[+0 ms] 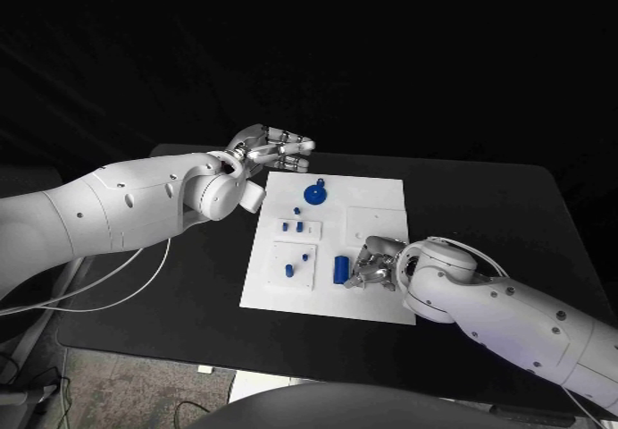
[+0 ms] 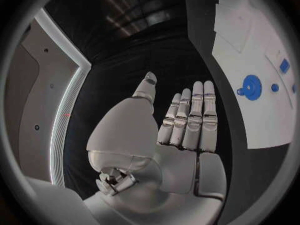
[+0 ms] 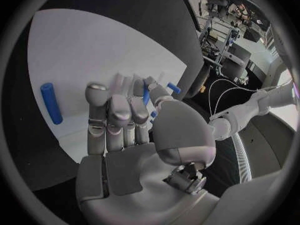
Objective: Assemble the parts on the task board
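The board (image 1: 373, 223) is laid on the middle of the black table (image 1: 515, 206); a round blue disc (image 1: 315, 192) is seen near its far edge, small blue pegs (image 1: 299, 225) are stood in a raised plate nearer its middle, further small blue pieces (image 1: 295, 264) are set in a second plate towards its near left corner, and a blue cylinder (image 1: 340, 269) is laid flat just right of that plate. The right hand (image 1: 375, 266) is placed over the board just right of the cylinder, fingers curled inward; in the right wrist view the cylinder (image 3: 51, 103) is seen apart from the fingers (image 3: 119, 115), and nothing is seen held. The left hand (image 1: 273, 148) is held above the table off the board's far left corner; its fingers (image 2: 194, 115) are stretched out straight, side by side, the thumb apart, and nothing is held.
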Controlling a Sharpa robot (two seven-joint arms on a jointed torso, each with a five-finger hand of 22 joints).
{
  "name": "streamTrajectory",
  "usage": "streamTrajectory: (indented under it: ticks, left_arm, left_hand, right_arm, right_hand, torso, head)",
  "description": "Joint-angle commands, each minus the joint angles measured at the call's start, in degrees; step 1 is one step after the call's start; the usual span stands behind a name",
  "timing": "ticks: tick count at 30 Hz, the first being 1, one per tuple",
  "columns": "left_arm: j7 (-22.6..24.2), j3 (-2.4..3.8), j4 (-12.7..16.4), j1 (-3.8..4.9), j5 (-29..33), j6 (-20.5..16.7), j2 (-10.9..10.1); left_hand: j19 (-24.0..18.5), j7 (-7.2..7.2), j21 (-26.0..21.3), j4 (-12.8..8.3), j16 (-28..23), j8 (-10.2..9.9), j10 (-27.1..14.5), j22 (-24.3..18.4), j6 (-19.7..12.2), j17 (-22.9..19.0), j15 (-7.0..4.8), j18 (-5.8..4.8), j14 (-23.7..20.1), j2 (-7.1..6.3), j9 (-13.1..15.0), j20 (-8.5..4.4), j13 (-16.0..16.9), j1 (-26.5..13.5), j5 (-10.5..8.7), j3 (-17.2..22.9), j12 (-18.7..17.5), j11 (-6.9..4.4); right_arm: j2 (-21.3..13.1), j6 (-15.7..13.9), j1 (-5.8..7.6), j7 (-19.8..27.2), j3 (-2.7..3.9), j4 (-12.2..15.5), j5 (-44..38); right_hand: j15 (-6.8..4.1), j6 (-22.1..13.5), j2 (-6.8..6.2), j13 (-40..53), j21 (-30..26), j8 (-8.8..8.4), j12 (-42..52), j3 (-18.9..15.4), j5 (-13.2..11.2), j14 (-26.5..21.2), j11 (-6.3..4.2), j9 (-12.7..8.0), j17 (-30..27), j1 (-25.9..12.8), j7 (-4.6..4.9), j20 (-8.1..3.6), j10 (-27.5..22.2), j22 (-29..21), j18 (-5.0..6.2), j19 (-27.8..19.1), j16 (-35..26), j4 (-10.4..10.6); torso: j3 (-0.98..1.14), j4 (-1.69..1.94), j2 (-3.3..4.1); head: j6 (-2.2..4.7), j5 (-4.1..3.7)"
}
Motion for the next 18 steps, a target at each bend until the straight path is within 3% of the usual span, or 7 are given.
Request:
streamTrajectory:
  ticks: [1,3,6,10,12,15,18]
  left_arm:
    - [0.2,0.03,0.1,0.03,-0.3,0.9,0.0]
    - [0.3,0.02,0.1,0.03,-0.3,0.9,0.0]
    - [0.3,0.02,0.2,0.03,-0.3,0.8,-0.2]
    - [0.6,0.01,0.4,0.02,-0.3,0.8,-0.4]
    - [0.9,0.01,0.6,0.02,-0.3,0.8,-0.5]
    - [1.1,0.00,1.0,0.02,-0.6,1.3,-0.8]
    - [1.1,0.00,1.2,0.02,-0.9,1.6,-1.1]
  left_hand:
    - [0.1,-0.04,0.2,-0.1,-0.3,0.0,0.0,-0.1,0.3,0.0,-0.05,0.25,-0.3,-0.06,0.0,0.18,0.0,0.1,-0.34,-0.2,0.2,0.11]
    - [0.1,-0.04,0.2,-0.1,-0.3,0.0,0.0,-0.1,0.3,0.0,-0.05,0.25,-0.3,-0.06,0.0,0.18,0.0,0.1,-0.34,-0.2,0.2,0.11]
    - [0.1,-0.04,0.2,-0.1,-0.3,0.0,0.0,-0.1,0.3,0.0,-0.05,0.25,-0.3,-0.06,0.0,0.18,0.0,0.1,-0.34,-0.2,0.2,0.11]
    - [0.1,-0.04,0.2,-0.1,-0.3,0.0,0.0,-0.1,0.3,0.0,-0.05,0.25,-0.3,-0.06,0.0,0.18,0.0,0.1,-0.34,-0.2,0.2,0.11]
    - [0.0,-0.08,0.3,-0.3,-0.3,0.0,0.1,-0.2,0.4,0.0,-0.05,0.24,-0.3,-0.01,0.0,0.19,0.0,0.1,-0.31,-0.4,0.2,0.06]
    - [-0.1,-0.14,0.2,-0.4,-0.3,0.0,-0.1,-0.2,0.2,0.0,-0.02,0.21,-0.5,-0.05,0.0,0.20,0.0,0.2,-0.31,-0.3,0.2,0.04]
    - [-0.3,-0.17,0.1,-0.4,-0.3,0.0,-0.2,-0.3,0.0,-0.2,0.21,0.22,-1.3,-0.15,0.0,0.35,0.0,0.1,-0.37,-0.3,0.2,0.06]
  right_arm:
    - [-0.8,-1.8,-0.10,2.9,0.01,0.6,2.2]
    - [-1.5,-3.0,-0.11,4.7,0.06,1.2,3.3]
    - [-3.1,-5.5,-0.12,6.8,0.55,2.7,4.6]
    - [-5.6,-7.8,-0.12,7.6,1.97,4.6,7.2]
    - [-7.2,-8.6,-0.11,7.4,2.92,5.5,8.5]
    - [-9.7,-8.8,-0.08,6.4,4.37,6.2,9.6]
    - [-11.9,-8.1,0.00,4.5,5.32,6.1,10.6]
  right_hand:
    - [-0.55,-0.9,-0.42,0.6,0.2,-0.21,-0.6,-1.1,0.2,0.0,-0.06,-0.3,0.1,0.6,0.09,-0.28,-0.2,-0.1,-0.66,2.9,0.1,0.8]
    - [-0.38,-3.7,0.22,1.1,0.9,-0.14,0.5,-1.1,0.1,0.1,0.53,-3.1,0.7,1.8,0.92,-0.23,-0.4,0.3,-0.33,2.9,0.9,1.1]
    - [0.18,-5.6,0.26,1.5,2.1,-0.17,1.9,-1.8,0.1,0.1,1.19,-10.5,1.0,1.7,2.26,0.39,-0.5,1.1,0.28,2.9,1.4,1.8]
    - [0.52,-6.7,0.14,1.5,2.5,-0.23,2.6,-2.6,-1.5,0.1,1.67,-16.2,1.1,1.6,3.19,0.76,-0.4,1.5,0.69,2.9,1.6,2.9]
    - [0.59,-7.0,0.24,1.6,2.7,-0.28,3.0,-2.7,-0.6,0.1,1.84,-18.2,1.1,1.7,3.35,0.88,-0.3,1.6,0.81,2.9,1.8,3.1]
    - [0.56,-6.9,0.49,1.8,3.2,-0.26,3.5,-1.8,5.7,0.1,1.78,-19.6,1.3,2.4,3.28,0.88,-0.2,1.9,0.75,3.0,2.1,2.4]
    - [0.76,-7.5,0.55,1.8,3.5,-0.29,3.8,-0.9,5.5,0.2,2.06,-22.2,1.4,1.7,3.72,1.02,-0.1,2.1,0.71,3.0,2.4,1.7]
  torso:
    - [0.00,0.02,-0.01]
    - [0.00,-0.02,-0.05]
    - [0.02,-0.15,-0.08]
    - [-0.01,-0.31,-0.17]
    - [0.00,-0.45,-0.18]
    - [0.01,-0.63,-0.22]
    - [0.02,-0.83,-0.28]
  head:
    - [0.13,-0.14]
    - [0.20,-0.37]
    - [0.28,-0.77]
    - [0.57,-1.54]
    - [0.69,-2.14]
    - [0.97,-3.14]
    - [1.10,-3.49]
